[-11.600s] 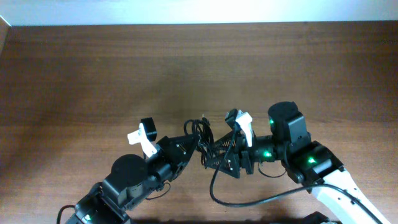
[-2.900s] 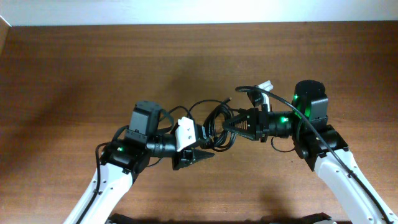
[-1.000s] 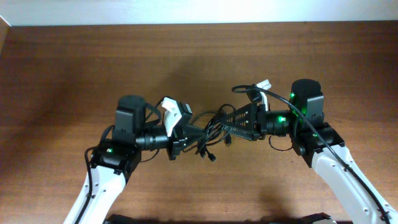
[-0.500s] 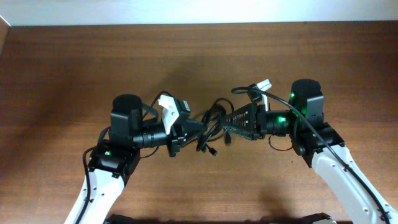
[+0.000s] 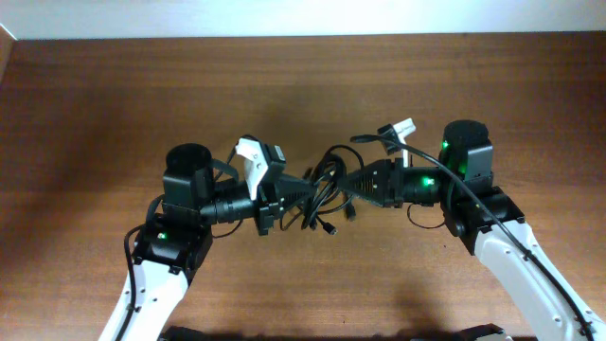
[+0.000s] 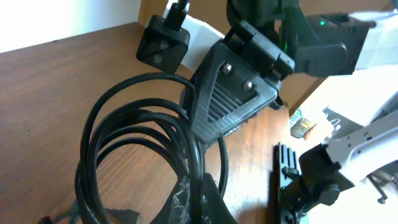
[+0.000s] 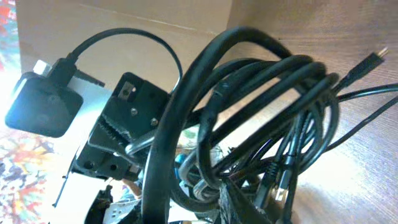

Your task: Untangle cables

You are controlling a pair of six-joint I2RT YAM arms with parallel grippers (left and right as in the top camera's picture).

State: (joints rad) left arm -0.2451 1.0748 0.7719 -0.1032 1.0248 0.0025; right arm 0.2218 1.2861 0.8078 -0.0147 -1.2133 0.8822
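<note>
The cables (image 5: 320, 192) are a loose knot of thin black cords hanging well above the wooden table, strung between my two grippers. My left gripper (image 5: 287, 195) is shut on the bundle's left side; in the left wrist view a strand of the cables (image 6: 189, 149) runs down between its fingertips (image 6: 200, 202). My right gripper (image 5: 344, 182) is closing on the right side. In the right wrist view the cables (image 7: 267, 74) loop over its finger (image 7: 245, 202). Small plug ends (image 5: 329, 228) dangle below the knot, and one plug (image 7: 373, 59) sticks out at the right.
The brown wooden table (image 5: 114, 114) stretches out on all sides of the knot. A pale wall strip (image 5: 284, 17) runs along its far edge. Each arm's own thick cable (image 5: 383, 138) arches beside its wrist camera.
My right gripper is closing on the cables after standing wide half a second ago. The left arm has moved slightly forward, still gripping, and the knot has stretched a little.
</note>
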